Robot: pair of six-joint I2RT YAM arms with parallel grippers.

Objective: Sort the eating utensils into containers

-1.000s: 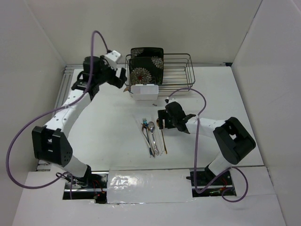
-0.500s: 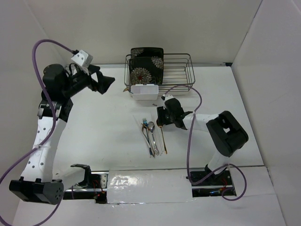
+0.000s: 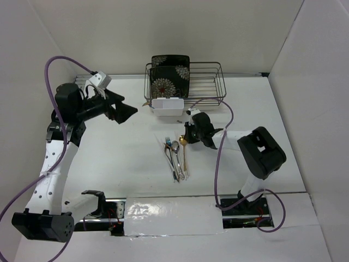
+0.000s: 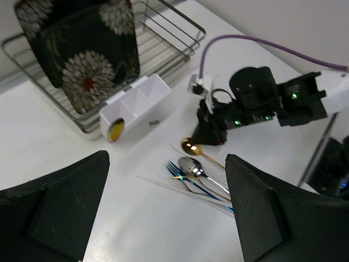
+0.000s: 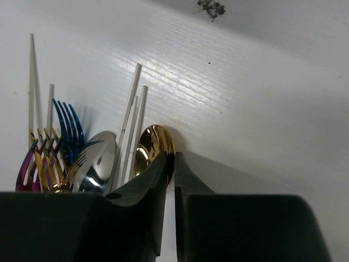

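The eating utensils [image 3: 175, 158] lie bunched mid-table: a blue fork [image 5: 68, 123], a silver spoon [image 5: 98, 164], pale chopsticks [image 5: 131, 125] and a gold spoon [image 5: 150, 147]. My right gripper [image 5: 170, 158] is low on the table with its jaws closed on the right rim of the gold spoon's bowl [image 3: 183, 142]. The white tub [image 3: 167, 107] stands in front of the wire rack, with something yellow on the outside of its left end [image 4: 115, 131]. My left gripper [image 3: 128, 109] hangs open above the table's left side, holding nothing; its fingers [image 4: 54, 207] frame the utensil pile.
A dark wire rack [image 3: 210, 87] stands at the back, and a black floral plate [image 3: 170, 76] leans in its left end. The right arm's purple cable [image 3: 221, 142] loops over the table right of the utensils. White walls close in the sides.
My left arm swung away from the rack to the left and rose. My right gripper moved up to the gold spoon's bowl and closed from wide open onto its rim.
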